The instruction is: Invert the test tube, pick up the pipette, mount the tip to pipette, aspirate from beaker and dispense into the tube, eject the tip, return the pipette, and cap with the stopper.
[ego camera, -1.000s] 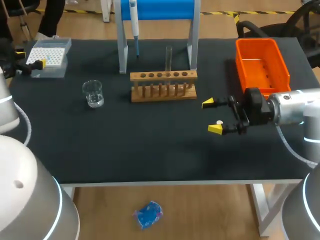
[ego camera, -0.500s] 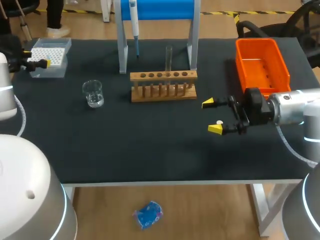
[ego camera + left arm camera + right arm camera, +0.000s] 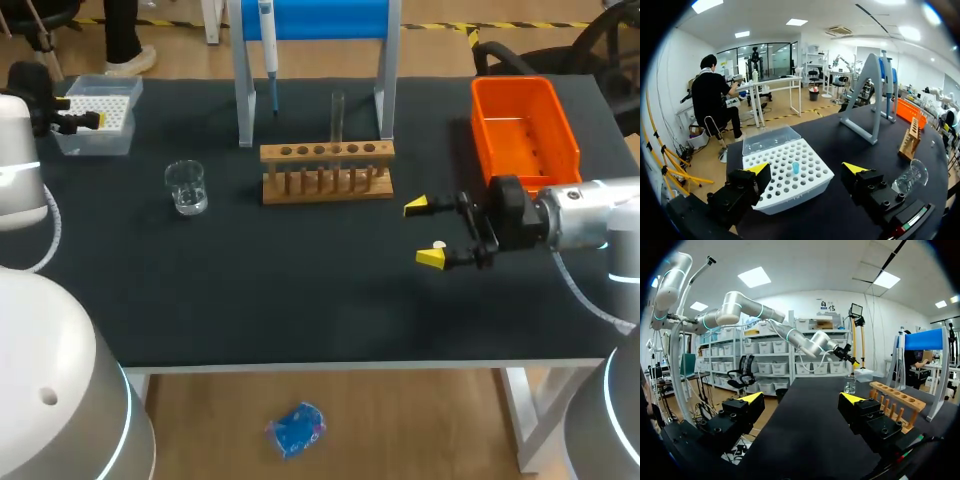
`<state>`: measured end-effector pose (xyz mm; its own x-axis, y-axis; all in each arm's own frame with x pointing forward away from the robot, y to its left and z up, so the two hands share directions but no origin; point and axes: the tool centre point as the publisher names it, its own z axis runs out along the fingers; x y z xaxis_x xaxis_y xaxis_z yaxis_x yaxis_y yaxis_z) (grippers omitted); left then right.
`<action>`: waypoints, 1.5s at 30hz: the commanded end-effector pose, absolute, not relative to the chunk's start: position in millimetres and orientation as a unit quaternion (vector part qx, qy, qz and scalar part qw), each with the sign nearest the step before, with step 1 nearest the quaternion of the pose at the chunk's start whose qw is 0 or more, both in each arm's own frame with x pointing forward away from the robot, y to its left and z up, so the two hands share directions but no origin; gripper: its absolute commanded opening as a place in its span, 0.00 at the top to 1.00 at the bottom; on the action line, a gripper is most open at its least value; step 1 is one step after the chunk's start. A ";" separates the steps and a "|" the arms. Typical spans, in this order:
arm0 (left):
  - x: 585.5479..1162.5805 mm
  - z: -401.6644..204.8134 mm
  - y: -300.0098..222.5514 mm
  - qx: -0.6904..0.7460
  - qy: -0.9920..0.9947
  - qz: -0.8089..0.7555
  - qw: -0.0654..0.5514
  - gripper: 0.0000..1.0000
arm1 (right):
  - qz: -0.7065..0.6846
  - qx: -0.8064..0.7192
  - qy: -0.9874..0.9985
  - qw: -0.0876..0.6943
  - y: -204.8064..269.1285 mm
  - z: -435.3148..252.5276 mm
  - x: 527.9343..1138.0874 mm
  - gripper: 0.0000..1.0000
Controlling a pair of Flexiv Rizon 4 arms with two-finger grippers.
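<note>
The left jaws gape wide, empty, at the tip box (image 3: 785, 185), likely lined up on its lone blue tip (image 3: 795, 167), though the pipette (image 3: 267, 40) hangs on its stand (image 3: 245, 100). The right jaws, wide and empty, hover above the bench (image 3: 300, 290) near the bin (image 3: 523, 130). The tube (image 3: 338, 115) stands in the rack (image 3: 327, 170); which end is up is unclear.

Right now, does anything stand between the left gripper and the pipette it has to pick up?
Yes. The tip box lies right ahead of the open left gripper, low on the table, and the pipette stand's near upright rises just in front of the hanging pipette.
</note>
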<state>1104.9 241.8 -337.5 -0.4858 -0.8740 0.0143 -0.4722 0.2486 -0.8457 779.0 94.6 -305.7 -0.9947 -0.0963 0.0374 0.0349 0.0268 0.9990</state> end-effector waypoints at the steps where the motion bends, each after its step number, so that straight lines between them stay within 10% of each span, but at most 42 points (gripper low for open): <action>1: 1115.6 -348.2 238.4 -0.447 0.752 -0.419 0.242 0.13 | -0.697 0.022 -0.715 0.047 94.6 -305.9 778.5 0.00; 15: 1136.9 -359.0 242.9 -0.456 0.744 -0.418 0.254 0.51 | -0.697 0.022 -0.715 0.047 94.6 -305.9 778.5 0.00; 45: 1145.7 -364.3 242.4 -0.459 0.742 -0.419 0.253 0.80 | -0.697 0.022 -0.715 0.047 94.6 -305.9 778.5 0.00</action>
